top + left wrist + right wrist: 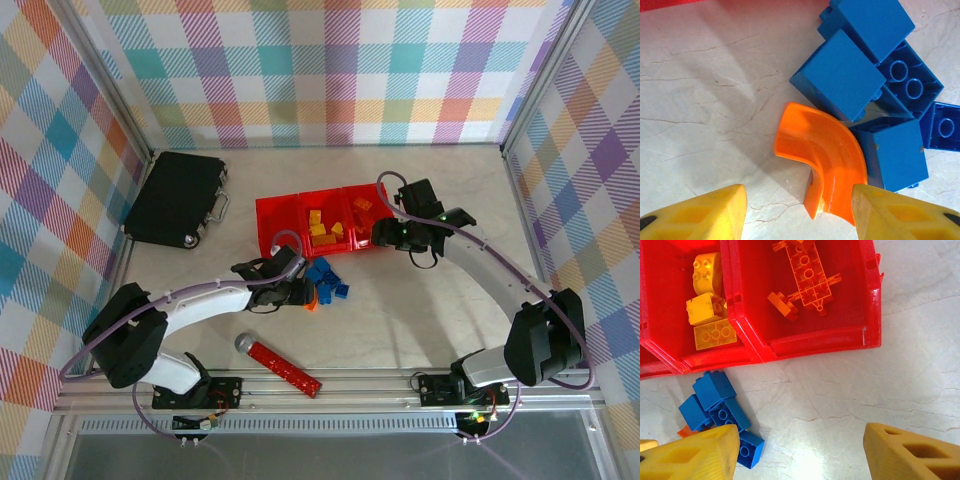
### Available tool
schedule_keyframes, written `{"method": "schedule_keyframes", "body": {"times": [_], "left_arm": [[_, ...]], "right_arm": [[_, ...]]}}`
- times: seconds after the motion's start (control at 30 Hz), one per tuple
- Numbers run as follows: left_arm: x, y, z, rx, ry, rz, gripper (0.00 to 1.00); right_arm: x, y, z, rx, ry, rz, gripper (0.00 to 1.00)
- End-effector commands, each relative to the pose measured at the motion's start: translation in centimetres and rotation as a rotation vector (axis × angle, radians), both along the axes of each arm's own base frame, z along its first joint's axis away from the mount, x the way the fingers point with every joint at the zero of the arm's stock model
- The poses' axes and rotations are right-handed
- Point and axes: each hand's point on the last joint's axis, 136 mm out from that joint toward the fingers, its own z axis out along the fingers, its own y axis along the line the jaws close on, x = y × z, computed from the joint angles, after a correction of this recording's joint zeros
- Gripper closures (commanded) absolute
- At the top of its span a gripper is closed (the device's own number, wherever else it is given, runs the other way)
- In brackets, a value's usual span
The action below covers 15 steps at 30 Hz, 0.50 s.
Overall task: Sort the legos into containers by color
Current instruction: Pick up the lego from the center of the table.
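Observation:
The curved orange lego lies on the table between the fingers of my left gripper, which is open. Its right finger is at the piece's edge; the left finger stands well off. Several blue legos crowd against the orange piece. The red containers sit just behind this pile. Yellow legos lie in the middle bin and orange ones in the right bin. My right gripper hangs open over bare table in front of the tray's rim, holding nothing.
A flat black case lies at the back left. A long red studded bar with a grey end rests near the front edge. Plaid walls close in three sides.

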Motion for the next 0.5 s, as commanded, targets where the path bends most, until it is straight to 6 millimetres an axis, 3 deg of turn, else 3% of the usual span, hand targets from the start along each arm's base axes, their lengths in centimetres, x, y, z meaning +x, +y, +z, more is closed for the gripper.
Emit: {"method": "schedule_keyframes", "body": {"times": [0.0,0.47], "left_arm": [[-0.8,-0.4,-0.3,-0.008,0.018,-0.032,0.43],[-0.9,-1.1,-1.9,0.012,0.09,-0.01,0.53]], "right_arm": [[-0.3,0.1,-0.3,0.017,0.012,-0.001,0.33],[-0.8,-0.1,-1.0,0.017,0.027,-0.003,0.33]]}}
